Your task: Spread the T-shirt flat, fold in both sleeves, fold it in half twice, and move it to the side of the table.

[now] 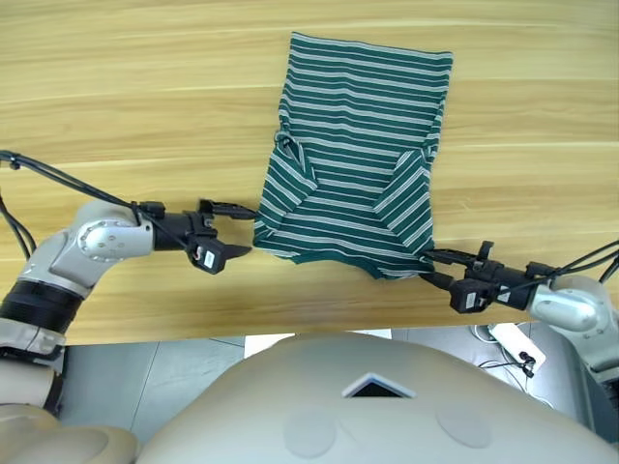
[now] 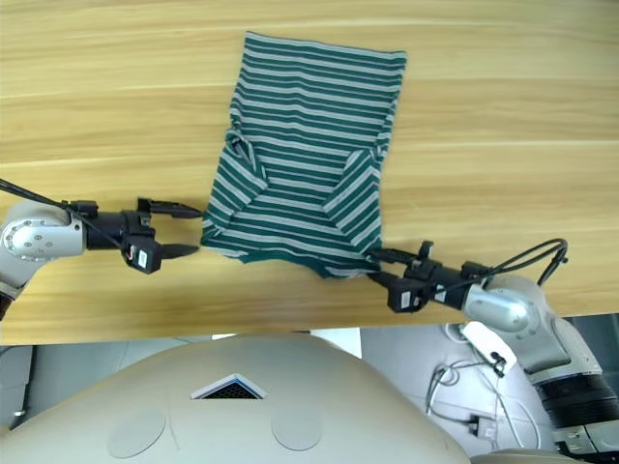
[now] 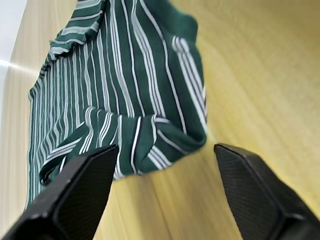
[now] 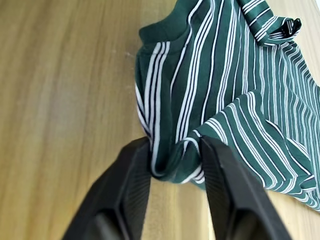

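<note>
T-shirt (image 1: 358,145), green with white stripes and both sleeves folded in, lies in the upper middle of the frame on the wooden table (image 1: 116,116), its long axis running top to bottom. We see the right gripper (image 1: 427,264) pinched on its lower right corner. The left gripper (image 1: 248,229), spread wide and holding nothing, sits just left of the lower left corner. We judge it must close there next. We find no readable writing.
</note>
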